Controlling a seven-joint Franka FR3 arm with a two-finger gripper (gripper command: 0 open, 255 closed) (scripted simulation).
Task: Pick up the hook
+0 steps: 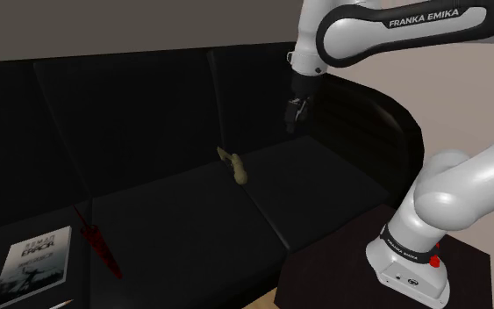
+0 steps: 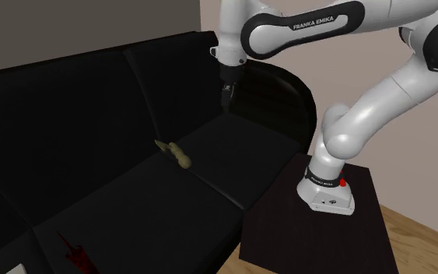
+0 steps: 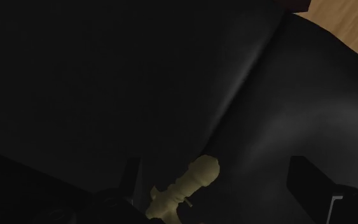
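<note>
On the seat of the black leather-look sofa [image 1: 175,211], right at the seam between two cushions, we find the small tan peg-like hook [image 1: 232,165], its long axis running along that seam. Our all-black two-finger pincer [image 1: 296,112] hangs well above it, near the backrest, fingers apart and holding nothing. From the pincer, the hook lies below and toward the shoulder view's left. We judge the coming move as a descent that way, with the fingers set across the hook's length.
</note>
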